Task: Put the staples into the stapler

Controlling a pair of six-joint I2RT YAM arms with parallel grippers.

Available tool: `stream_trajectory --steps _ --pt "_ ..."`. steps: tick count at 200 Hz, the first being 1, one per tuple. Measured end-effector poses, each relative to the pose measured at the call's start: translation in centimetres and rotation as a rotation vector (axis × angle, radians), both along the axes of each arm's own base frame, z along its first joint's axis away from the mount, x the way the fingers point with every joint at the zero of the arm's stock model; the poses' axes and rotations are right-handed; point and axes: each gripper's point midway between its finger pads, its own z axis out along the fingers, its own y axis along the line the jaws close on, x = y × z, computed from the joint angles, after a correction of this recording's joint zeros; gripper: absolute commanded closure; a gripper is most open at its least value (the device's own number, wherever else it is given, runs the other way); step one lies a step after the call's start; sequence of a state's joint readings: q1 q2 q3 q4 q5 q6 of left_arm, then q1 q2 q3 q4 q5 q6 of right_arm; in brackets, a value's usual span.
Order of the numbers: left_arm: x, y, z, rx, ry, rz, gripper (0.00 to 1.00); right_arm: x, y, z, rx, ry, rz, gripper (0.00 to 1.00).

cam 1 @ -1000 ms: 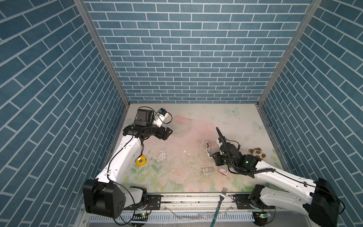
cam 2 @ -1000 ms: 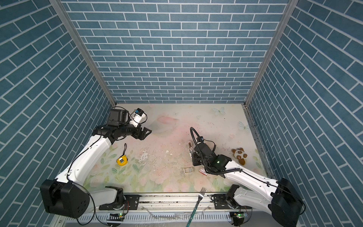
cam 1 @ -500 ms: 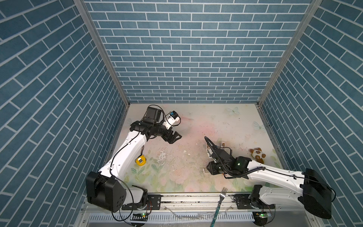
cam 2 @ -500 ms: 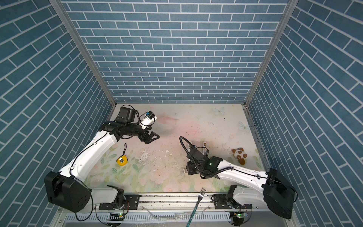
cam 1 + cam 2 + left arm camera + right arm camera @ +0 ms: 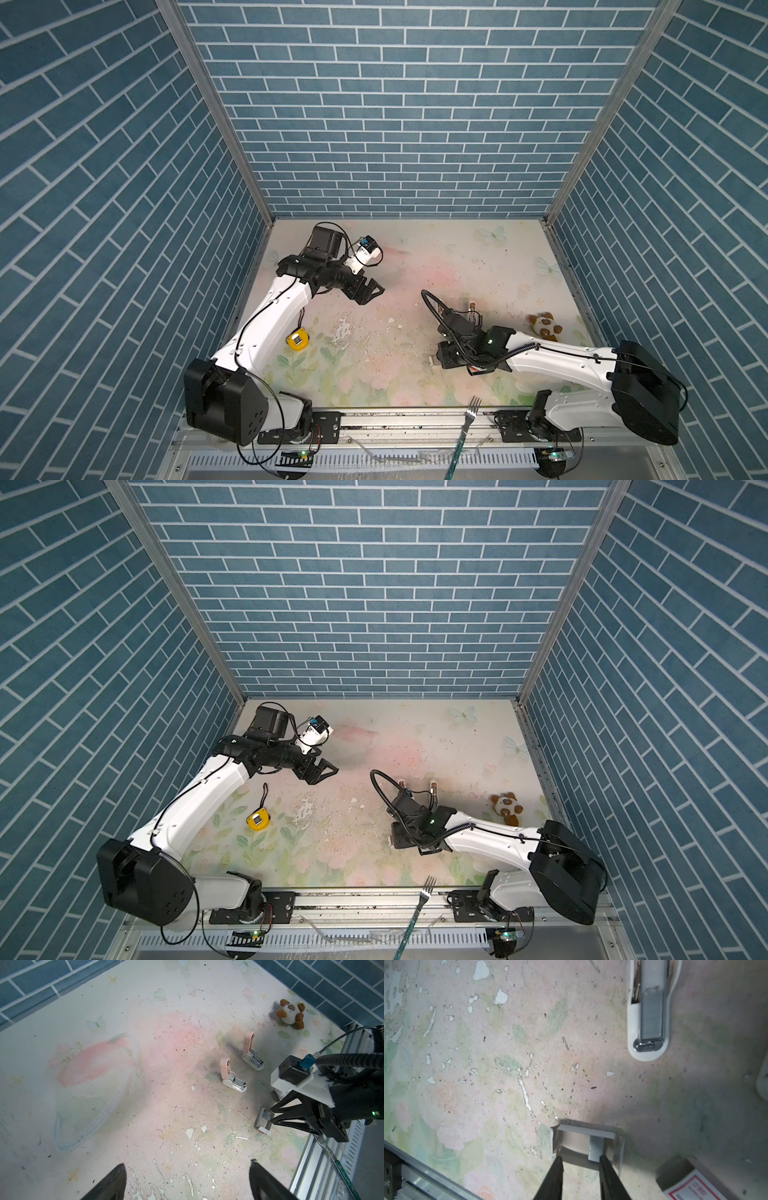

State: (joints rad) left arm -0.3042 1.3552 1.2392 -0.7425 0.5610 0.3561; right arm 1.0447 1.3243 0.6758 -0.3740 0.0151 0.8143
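Top pair high, front, looking down; wrist views close, sharing tabletop (image 5: 508,1043).

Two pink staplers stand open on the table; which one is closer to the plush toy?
The stapler standing between the plush toy and the other stapler, which is clearly farther from the toy.
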Motion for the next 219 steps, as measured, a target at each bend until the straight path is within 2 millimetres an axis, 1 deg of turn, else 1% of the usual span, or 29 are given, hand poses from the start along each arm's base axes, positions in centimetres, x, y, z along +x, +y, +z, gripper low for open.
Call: stream_trajectory --steps 65,87,219 --pt "0.0 0.0 -0.1 -0.001 -0.002 0.000 0.07 0.3 0.6 -0.4 -0.028 0.009 0.003 0.71" --pt "0.0 0.0 -0.2 0.000 0.001 0.000 0.07 0.4 0.4 -0.7 -0.050 0.011 0.001 0.71" --pt "-0.2 0.1 -0.4 0.002 0.000 0.002 0.07 0.5 -0.6 -0.9 -0.111 -0.013 -0.008 0.71"
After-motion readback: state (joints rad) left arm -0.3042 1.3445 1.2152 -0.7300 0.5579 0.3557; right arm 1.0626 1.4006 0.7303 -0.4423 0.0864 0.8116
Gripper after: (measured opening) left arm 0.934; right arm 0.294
